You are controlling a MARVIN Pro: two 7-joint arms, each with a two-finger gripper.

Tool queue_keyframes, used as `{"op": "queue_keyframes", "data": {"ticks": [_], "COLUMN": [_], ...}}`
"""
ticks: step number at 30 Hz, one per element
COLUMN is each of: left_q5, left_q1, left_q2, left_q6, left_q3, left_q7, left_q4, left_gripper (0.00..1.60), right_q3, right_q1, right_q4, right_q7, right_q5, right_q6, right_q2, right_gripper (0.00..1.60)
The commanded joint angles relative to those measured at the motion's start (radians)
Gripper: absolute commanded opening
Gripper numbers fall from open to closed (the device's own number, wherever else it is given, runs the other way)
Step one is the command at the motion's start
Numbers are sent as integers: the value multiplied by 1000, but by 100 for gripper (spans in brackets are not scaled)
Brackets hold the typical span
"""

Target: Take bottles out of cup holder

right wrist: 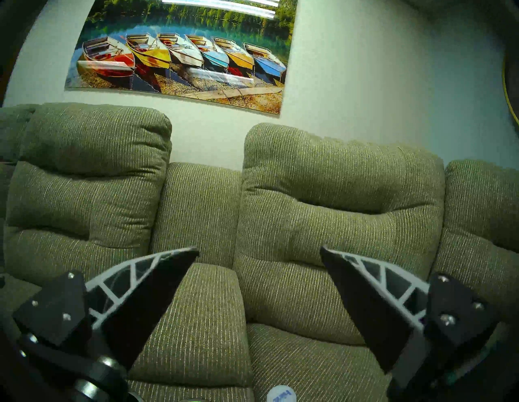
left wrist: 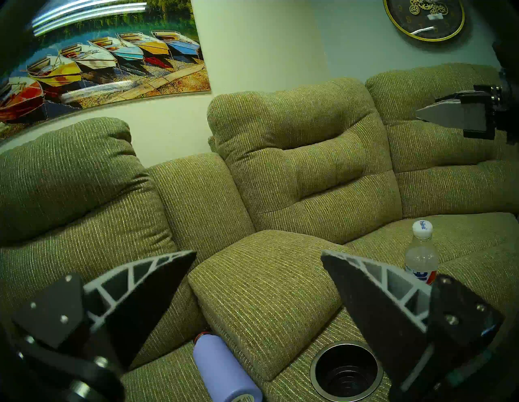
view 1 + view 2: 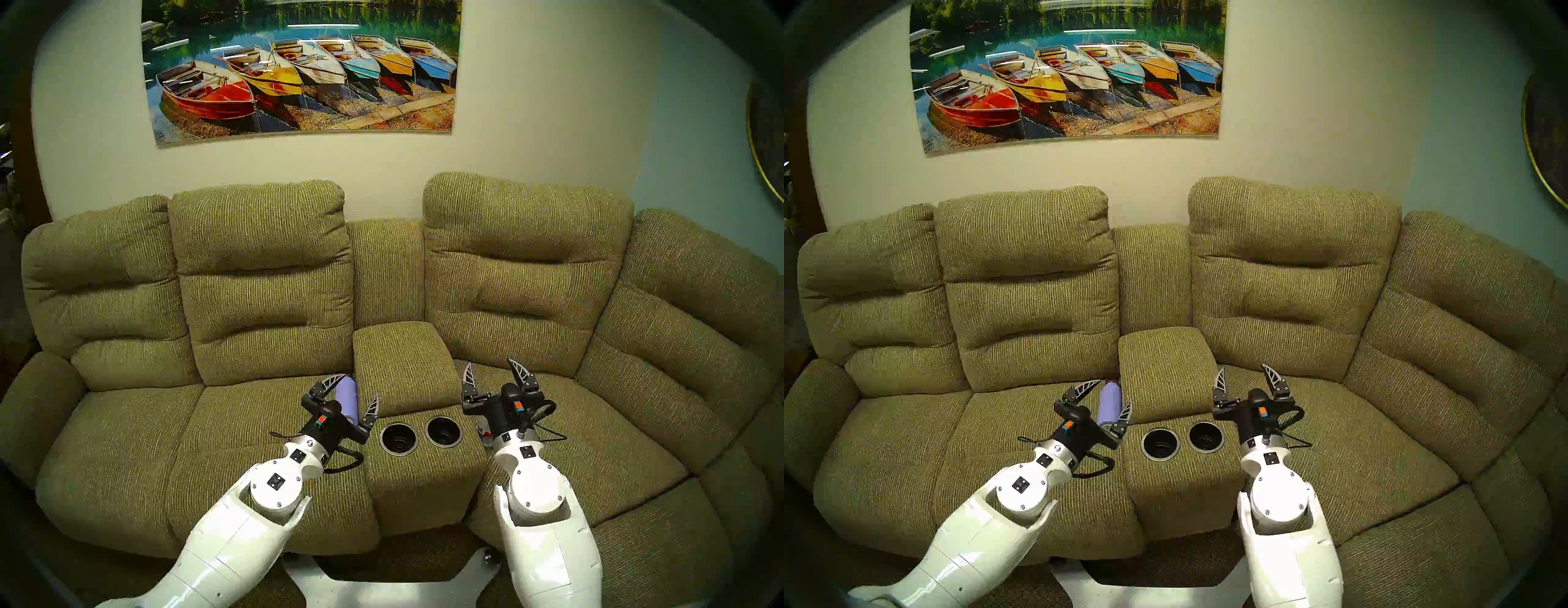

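Both wells of the cup holder [image 3: 419, 432] are seen empty. The purple flask [image 3: 348, 399] is laid on its side on the seat cushion just left of the cup holder; the clear bottle [image 2: 421, 254] is stood upright on the cushion to its right. The left gripper [image 3: 355, 385] and the right gripper [image 3: 494, 368] are spread wide and nothing is held. The removal step is judged complete; only withdrawal of the arms, clear of the bottles, seems called for.
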Motion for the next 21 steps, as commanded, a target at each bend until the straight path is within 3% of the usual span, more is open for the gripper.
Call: {"op": "queue_keyframes", "data": {"ticks": [1, 21], "left_q5": [3, 3], "left_q1": [0, 0], "left_q2": [2, 2], "left_q6": [-8, -8], "left_q3": [1, 0], "left_q7": [-1, -1], "left_q4": [-22, -23], "left_gripper": [160, 160], "right_q3": [1, -2], "right_q1": [9, 9], "right_q4": [-30, -30], "right_q7": [-7, -10], "right_q5": [-1, 0], "right_q6": [-12, -12], "right_q2": [-2, 0], "right_gripper": [160, 160]}}
